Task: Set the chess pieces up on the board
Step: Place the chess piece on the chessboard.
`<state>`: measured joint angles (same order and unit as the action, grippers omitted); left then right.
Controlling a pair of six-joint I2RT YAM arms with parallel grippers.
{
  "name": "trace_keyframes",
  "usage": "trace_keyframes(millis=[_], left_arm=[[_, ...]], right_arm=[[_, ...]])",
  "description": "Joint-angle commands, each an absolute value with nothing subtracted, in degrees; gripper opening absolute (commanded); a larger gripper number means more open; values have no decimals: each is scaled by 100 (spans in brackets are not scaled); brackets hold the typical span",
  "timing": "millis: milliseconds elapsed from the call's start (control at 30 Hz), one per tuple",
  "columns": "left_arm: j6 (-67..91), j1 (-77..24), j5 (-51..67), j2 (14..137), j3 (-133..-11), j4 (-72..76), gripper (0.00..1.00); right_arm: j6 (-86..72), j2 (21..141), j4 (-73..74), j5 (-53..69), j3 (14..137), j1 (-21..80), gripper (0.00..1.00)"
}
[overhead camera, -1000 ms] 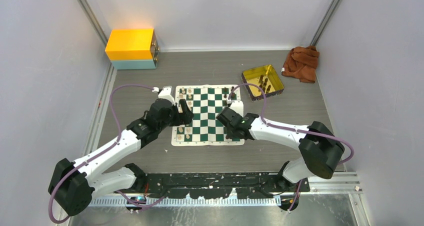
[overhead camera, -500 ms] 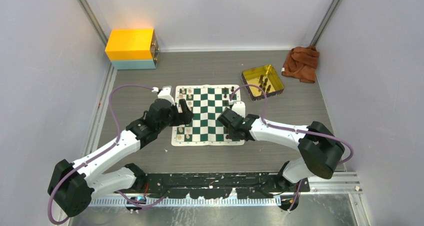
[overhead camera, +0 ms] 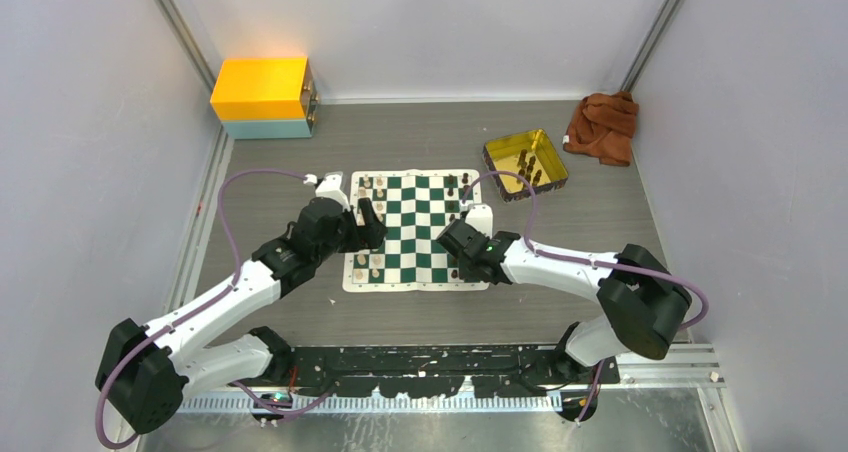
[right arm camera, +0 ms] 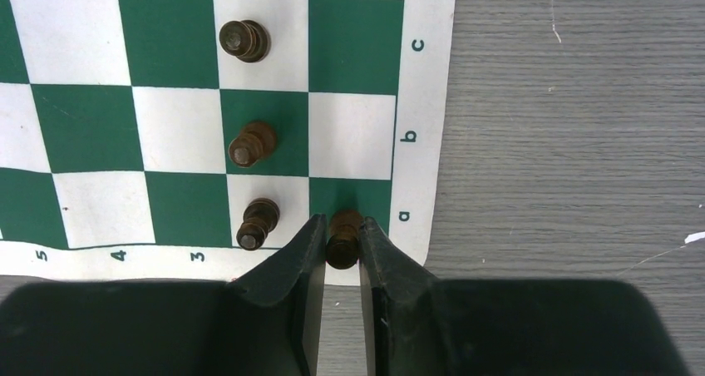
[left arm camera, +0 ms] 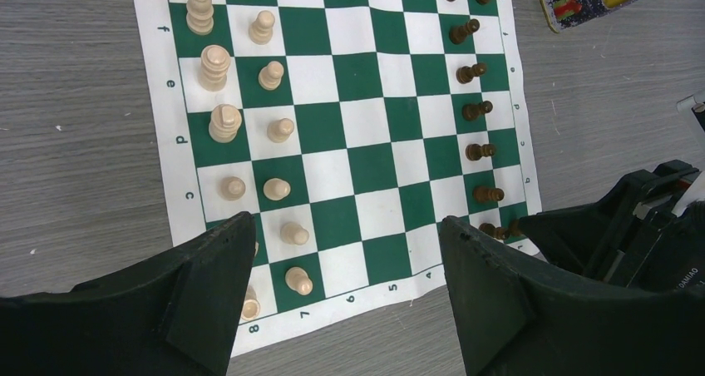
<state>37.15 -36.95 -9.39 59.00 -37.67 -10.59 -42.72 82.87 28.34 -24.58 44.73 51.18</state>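
The green-and-white board (overhead camera: pixel 415 234) lies mid-table. Cream pieces (left arm camera: pixel 274 75) stand in two rows along its left side, and dark pieces (left arm camera: pixel 475 108) stand along its right side. My right gripper (right arm camera: pixel 341 226) is shut on a dark brown piece (right arm camera: pixel 342 241) over the green corner square beside the letter "a", at the board's near right corner (overhead camera: pixel 462 265). Three dark pawns (right arm camera: pixel 252 143) stand in the file beside it. My left gripper (left arm camera: pixel 347 222) is open and empty, above the board's near left part (overhead camera: pixel 372 222).
A gold tray (overhead camera: pixel 497 152) with several dark pieces (overhead camera: pixel 528 164) sits beyond the board's far right corner. A brown cloth (overhead camera: pixel 603 124) lies at the back right. A yellow box (overhead camera: pixel 262 95) stands at the back left. Grey walls enclose the table.
My right gripper has shifted slightly toward the board's near right corner with the dark piece. The left arm has not moved.
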Motion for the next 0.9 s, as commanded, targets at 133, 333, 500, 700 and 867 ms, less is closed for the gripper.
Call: trace_keyframes(millis=[133,333,500,700,867], left_arm=[[3762,-3673,-923,5902,-3747,-899,81],[3779,-3673,-913,5911,-3731,-886,81],[3779,-3669,-929,5890,-3747,-893,81],[3762,-3671,-1018,5888,-3886,-1047,81],[3645,-3673,-1182,6019,-4319,-1300,81]], right_arm=[[-4404,8098,2670,-2581,4420,5133,38],[-4364,8031,2719,-2608,4483,5141,41],[-4231,7938,2940,-2689,4783,5135,41],[-3987,7803,3252,-2871,5425,5133,42],[-3655,7844,3199,-2995,5999,4917,42]])
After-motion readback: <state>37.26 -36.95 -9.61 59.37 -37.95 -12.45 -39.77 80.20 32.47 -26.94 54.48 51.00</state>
